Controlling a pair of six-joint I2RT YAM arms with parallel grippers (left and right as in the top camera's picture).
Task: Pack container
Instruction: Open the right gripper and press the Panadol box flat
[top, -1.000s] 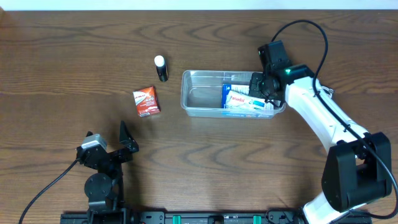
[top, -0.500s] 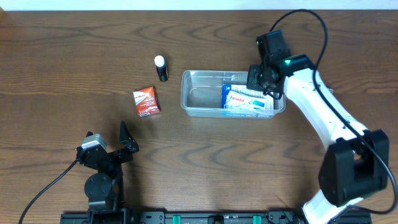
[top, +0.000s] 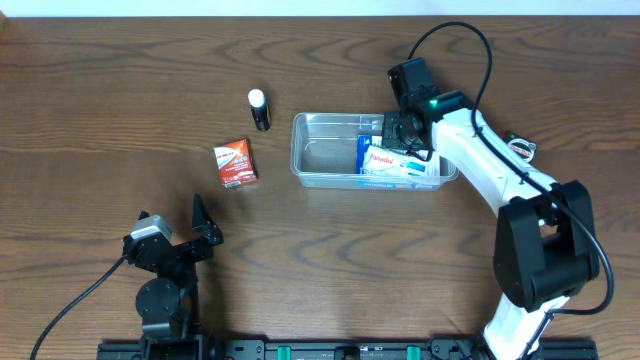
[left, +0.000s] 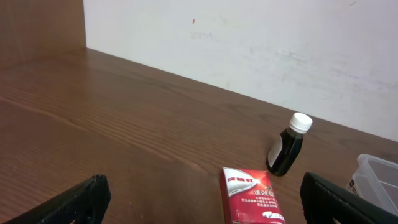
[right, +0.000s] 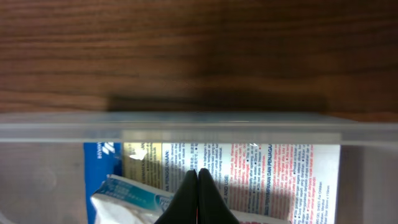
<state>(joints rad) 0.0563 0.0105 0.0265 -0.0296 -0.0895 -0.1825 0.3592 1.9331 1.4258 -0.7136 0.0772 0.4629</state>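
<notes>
The clear plastic container (top: 320, 152) sits on the table right of centre and holds a blue and white box (top: 385, 162) with a white packet on it. In the right wrist view the container's rim (right: 199, 129) crosses the frame, with the printed box (right: 267, 174) beneath. My right gripper (top: 403, 132) (right: 198, 186) is shut and empty, over the container's right part above the box. A red box (top: 235, 162) (left: 252, 196) and a dark bottle with a white cap (top: 260, 110) (left: 288, 146) lie left of the container. My left gripper (top: 180, 235) (left: 199, 202) is open and empty, near the front edge.
A white wall (left: 261, 43) stands behind the table's far edge. The container's corner (left: 379, 180) shows at the right of the left wrist view. The right arm (top: 500, 170) stretches from the front right to the container.
My right gripper has moved left along the container's far side, from its right end to over the box. The left arm and the loose objects have not moved.
</notes>
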